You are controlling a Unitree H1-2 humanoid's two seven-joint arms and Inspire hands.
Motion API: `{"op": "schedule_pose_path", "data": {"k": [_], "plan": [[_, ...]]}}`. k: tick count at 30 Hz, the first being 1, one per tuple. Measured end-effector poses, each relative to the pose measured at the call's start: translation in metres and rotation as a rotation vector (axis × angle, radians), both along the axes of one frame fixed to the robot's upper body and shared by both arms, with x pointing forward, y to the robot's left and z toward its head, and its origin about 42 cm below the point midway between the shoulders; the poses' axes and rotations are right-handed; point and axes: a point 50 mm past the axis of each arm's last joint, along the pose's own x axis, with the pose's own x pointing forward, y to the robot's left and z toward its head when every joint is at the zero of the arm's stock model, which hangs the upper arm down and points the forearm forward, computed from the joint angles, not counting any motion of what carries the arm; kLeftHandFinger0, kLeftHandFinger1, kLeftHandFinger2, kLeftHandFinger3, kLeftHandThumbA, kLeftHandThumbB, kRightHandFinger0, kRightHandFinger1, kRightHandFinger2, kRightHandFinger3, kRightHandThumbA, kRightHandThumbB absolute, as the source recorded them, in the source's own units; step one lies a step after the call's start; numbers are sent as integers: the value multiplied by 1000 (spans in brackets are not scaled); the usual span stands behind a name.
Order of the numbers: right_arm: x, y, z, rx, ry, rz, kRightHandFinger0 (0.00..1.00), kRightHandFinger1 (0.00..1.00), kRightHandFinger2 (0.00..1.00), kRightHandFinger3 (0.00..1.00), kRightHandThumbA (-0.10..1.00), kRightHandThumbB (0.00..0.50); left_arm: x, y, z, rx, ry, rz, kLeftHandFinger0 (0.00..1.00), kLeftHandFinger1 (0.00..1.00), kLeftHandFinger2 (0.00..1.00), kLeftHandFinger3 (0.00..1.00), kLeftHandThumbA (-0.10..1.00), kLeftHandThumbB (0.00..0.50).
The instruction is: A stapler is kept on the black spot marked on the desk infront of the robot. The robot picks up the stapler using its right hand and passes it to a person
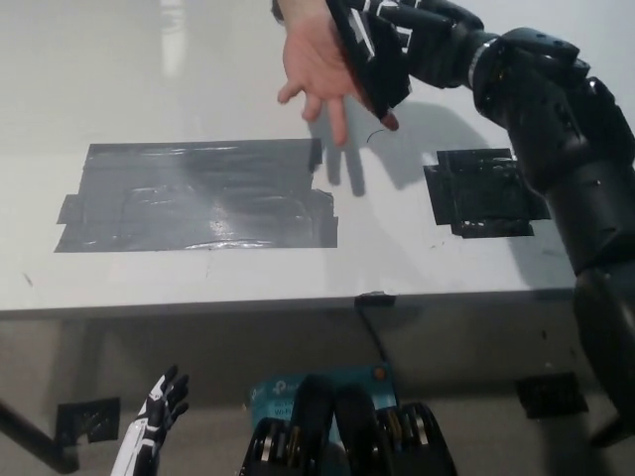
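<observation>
My black right hand (pixel 422 40) is shut on the black stapler (pixel 369 55) and holds it high at the top of the head view, up against a person's open palm (pixel 316 61). The stapler lies partly over the palm and covers part of it. The small black spot (pixel 483 191) on the white desk (pixel 198 69) sits bare below my right arm. My white left hand (pixel 151 428) hangs low at the lower left, below the desk's front edge, fingers apart and holding nothing.
A large grey tape patch (pixel 198 195) covers the desk's left and middle. The desk's front edge (pixel 298 302) runs across the picture, with a dark cable (pixel 372 322) hanging from it near the middle.
</observation>
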Motion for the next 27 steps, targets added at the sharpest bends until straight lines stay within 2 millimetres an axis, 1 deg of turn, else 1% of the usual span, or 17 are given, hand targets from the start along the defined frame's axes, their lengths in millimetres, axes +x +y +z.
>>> {"op": "schedule_pose_path", "data": {"k": [1, 3, 7, 9, 10, 12, 14, 17, 18, 19, 20, 21, 22, 23, 24, 25, 27], "plan": [[0, 2, 1, -5, 1, -4, 0, 0, 5, 235, 903, 70, 0, 0, 0, 1, 0, 0, 1000, 1000, 1000, 1000, 1000, 500], [0, 10, 7, -24, -5, -12, 0, 0, 58, 545, 903, 70, -1, 0, 0, 2, 0, 0, 1000, 1000, 1000, 1000, 1000, 500], [0, 26, 19, -100, -35, -20, 0, 0, 221, 276, 904, 57, -1, 0, 0, 3, -2, -2, 1000, 1000, 1000, 1000, 1000, 500], [0, 32, 22, -163, -59, -28, 0, 0, 343, 626, 904, 3, -1, 0, 0, 3, -3, -2, 1000, 1000, 1000, 1000, 1000, 500], [-1, 36, 22, -209, -72, -35, 0, 18, 391, 706, 717, 1, -1, 0, 0, 3, -4, -2, 1000, 1000, 1000, 1000, 1000, 500], [-2, 42, 20, -288, -91, -48, 0, 0, 363, 859, 947, 69, -1, 0, 0, 3, -3, -2, 1000, 1000, 1000, 1000, 1000, 500], [-2, 49, 12, -390, -109, -72, 0, 0, 338, 1000, 1000, 109, -1, -1, 0, 2, -4, -2, 1000, 1000, 1000, 1000, 1000, 500], [-3, 56, 3, -477, -134, -96, 0, 0, 364, 1000, 1000, 112, -1, -1, 0, 3, -4, -3, 1000, 1000, 1000, 1000, 1000, 500], [-4, 59, 0, -508, -149, -102, 0, 43, 413, 1000, 1000, 88, -1, -1, 0, 3, -4, -3, 1000, 1000, 1000, 1000, 1000, 500], [-4, 61, -2, -525, -158, -105, 111, 239, 624, 1000, 1000, 46, -1, -1, 0, 3, -4, -3, 1000, 1000, 1000, 1000, 1000, 500], [-4, 63, -4, -563, -180, -110, 111, 239, 624, 1000, 1000, 46, -1, -1, 0, 3, -4, -3, 1000, 1000, 1000, 1000, 1000, 500], [-5, 65, -5, -585, -195, -114, 51, 206, 579, 856, 1000, 44, -1, -1, 0, 3, -4, -3, 1000, 1000, 1000, 1000, 1000, 500], [-5, 67, -6, -610, -211, -115, 51, 206, 579, 856, 1000, 44, -1, -1, 0, 3, -4, -3, 1000, 1000, 1000, 1000, 1000, 500], [-6, 70, -7, -660, -243, -121, 10, 129, 495, 457, 1000, 41, -1, -1, 0, 3, -4, -3, 1000, 1000, 1000, 1000, 1000, 500], [-6, 70, -7, -674, -252, -124, 264, 360, 674, 535, 1000, 66, -1, -1, 0, 3, -4, -3, 1000, 1000, 1000, 1000, 1000, 497], [-6, 72, -10, -740, -288, -128, 354, 389, 645, 532, 1000, 75, -1, -1, 0, 3, -4, -3, 1000, 1000, 1000, 1000, 1000, 497], [-7, 73, -14, -810, -314, -128, 800, 951, 1000, 1000, 1000, 236, -1, -1, 0, 2, -4, -3, 1000, 1000, 1000, 1000, 1000, 496]]}}
